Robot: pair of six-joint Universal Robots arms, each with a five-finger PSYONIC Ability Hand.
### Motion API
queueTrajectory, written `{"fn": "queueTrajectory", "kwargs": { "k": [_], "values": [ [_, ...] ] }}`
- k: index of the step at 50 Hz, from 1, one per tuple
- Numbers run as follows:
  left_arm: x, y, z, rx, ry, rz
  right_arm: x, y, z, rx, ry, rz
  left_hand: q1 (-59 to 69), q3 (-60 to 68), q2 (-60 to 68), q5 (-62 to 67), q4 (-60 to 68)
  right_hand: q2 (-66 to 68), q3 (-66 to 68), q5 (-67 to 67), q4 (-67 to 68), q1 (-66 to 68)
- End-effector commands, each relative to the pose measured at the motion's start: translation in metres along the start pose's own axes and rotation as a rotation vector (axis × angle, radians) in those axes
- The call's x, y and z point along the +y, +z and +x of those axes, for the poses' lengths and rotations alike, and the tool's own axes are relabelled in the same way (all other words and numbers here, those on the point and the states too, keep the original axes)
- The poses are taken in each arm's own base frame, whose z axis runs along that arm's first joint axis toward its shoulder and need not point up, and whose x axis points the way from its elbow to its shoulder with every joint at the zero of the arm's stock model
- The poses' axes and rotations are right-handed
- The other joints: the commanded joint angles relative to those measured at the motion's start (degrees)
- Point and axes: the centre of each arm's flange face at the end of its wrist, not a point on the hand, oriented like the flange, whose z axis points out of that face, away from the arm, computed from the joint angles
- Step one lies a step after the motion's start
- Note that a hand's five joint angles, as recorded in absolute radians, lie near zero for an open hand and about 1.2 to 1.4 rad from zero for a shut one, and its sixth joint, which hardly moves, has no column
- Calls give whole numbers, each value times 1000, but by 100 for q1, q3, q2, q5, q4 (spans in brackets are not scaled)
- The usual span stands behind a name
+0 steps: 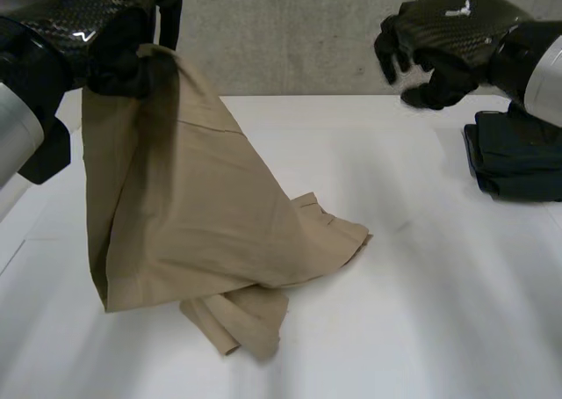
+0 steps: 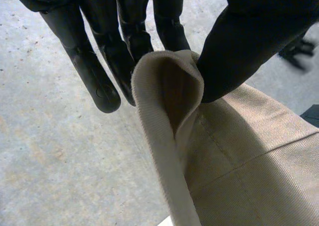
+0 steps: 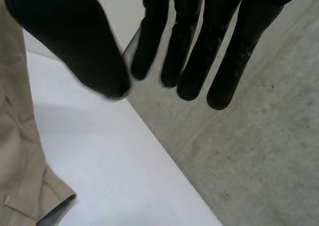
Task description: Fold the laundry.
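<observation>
A tan garment (image 1: 193, 214) hangs from my left hand (image 1: 118, 52), which is raised at the back left of the white table (image 1: 421, 285). The garment's lower part rests crumpled on the table. In the left wrist view, a folded edge of the tan cloth (image 2: 239, 151) is pinched between the thumb (image 2: 249, 42) and the fingers (image 2: 99, 71). My right hand (image 1: 439, 39) hovers in the air at the back right, apart from the garment and holding nothing. Its fingers (image 3: 199, 47) hang fairly straight, with the thumb close to them. Beside the right hand, part of the tan garment (image 3: 17, 151) shows.
A stack of dark folded clothes (image 1: 518, 157) lies at the table's right edge, below my right hand. The table's far edge (image 3: 149, 131) runs under the right hand, with grey floor (image 3: 259, 161) beyond it.
</observation>
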Motion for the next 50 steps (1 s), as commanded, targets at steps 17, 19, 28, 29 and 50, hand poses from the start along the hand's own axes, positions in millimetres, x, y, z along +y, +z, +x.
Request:
{"fn": "queueTrajectory", "kwargs": {
  "k": [17, 19, 28, 29, 50],
  "values": [
    [1, -12, 15, 53, -3, -4, 119, 106, -76, -566, 199, -191, 1407, 1169, 1131, 1392, 1109, -4813, -4840, -4846, -4881, -3726],
    [2, -12, 15, 53, -3, -6, 127, 108, -97, -643, 231, -212, 1407, 1169, 1131, 1392, 1109, -4813, -4840, -4846, -4881, -3726],
    [6, -11, 15, 56, -4, -18, 147, 101, -150, -815, 234, -294, 1407, 1169, 1131, 1392, 1109, -4813, -4840, -4846, -4881, -3726],
    [6, -11, 15, 56, -4, -18, 146, 99, -153, -830, 219, -298, 1407, 1169, 1131, 1392, 1109, -4813, -4840, -4846, -4881, -3726],
    [1, 3, 6, 11, 4, 54, 101, 123, -58, -385, 151, -163, 1407, 1169, 1131, 1392, 1109, 2187, 2160, 2154, 2119, 3274]
  ]
}}
